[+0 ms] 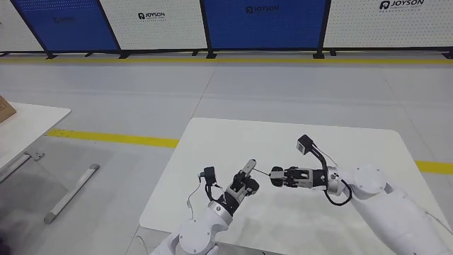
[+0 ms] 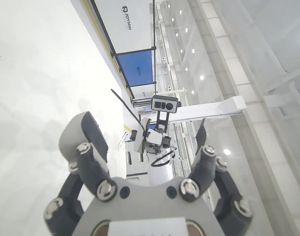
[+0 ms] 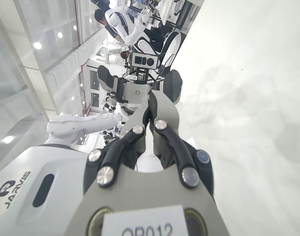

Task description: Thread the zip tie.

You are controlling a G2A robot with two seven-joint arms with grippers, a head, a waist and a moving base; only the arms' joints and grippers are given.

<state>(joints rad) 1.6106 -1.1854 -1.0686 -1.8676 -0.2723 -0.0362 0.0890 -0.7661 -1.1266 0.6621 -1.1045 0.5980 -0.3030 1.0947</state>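
The right gripper [image 1: 276,177] holds the zip tie [image 2: 126,108] in the air over the near left part of the white counter [image 1: 340,142]. The tie's free end points left toward the left gripper [image 1: 245,173], probably so that gripper can take it for threading. The right fingers [image 3: 164,109] are pressed together, clamped on one end of the tie. The left fingers [image 2: 91,133] stand wide apart and hold nothing, with the tie's tip near them, apparently not touching.
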